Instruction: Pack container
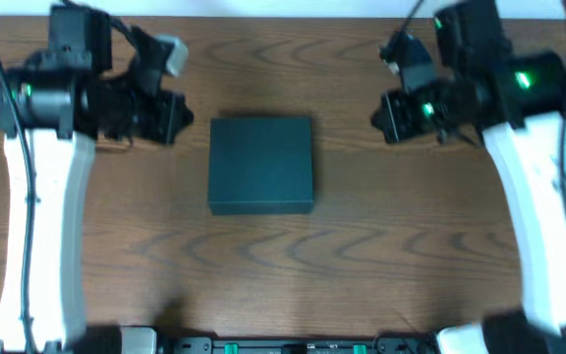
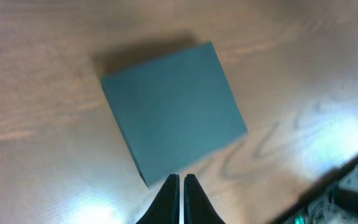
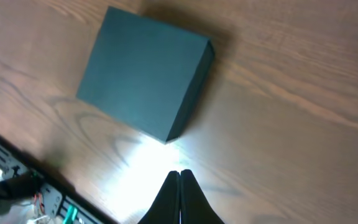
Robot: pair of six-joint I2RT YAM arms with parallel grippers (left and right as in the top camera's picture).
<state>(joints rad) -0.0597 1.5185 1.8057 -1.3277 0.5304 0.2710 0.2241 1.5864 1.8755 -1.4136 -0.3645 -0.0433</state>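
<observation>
The container (image 1: 261,163) is a dark teal rectangular box, lid closed, lying flat at the middle of the wooden table. It also shows in the left wrist view (image 2: 173,121) and in the right wrist view (image 3: 145,71). My left gripper (image 1: 177,116) hangs to the left of the box, apart from it, fingers shut and empty (image 2: 181,179). My right gripper (image 1: 381,116) hangs to the right of the box, apart from it, fingers shut and empty (image 3: 179,174). No snack packets are in view.
The brown wooden table (image 1: 362,246) carries only the box. A dark equipment rail (image 1: 293,344) runs along the front edge. The white arm links (image 1: 37,236) stand along the left and right sides.
</observation>
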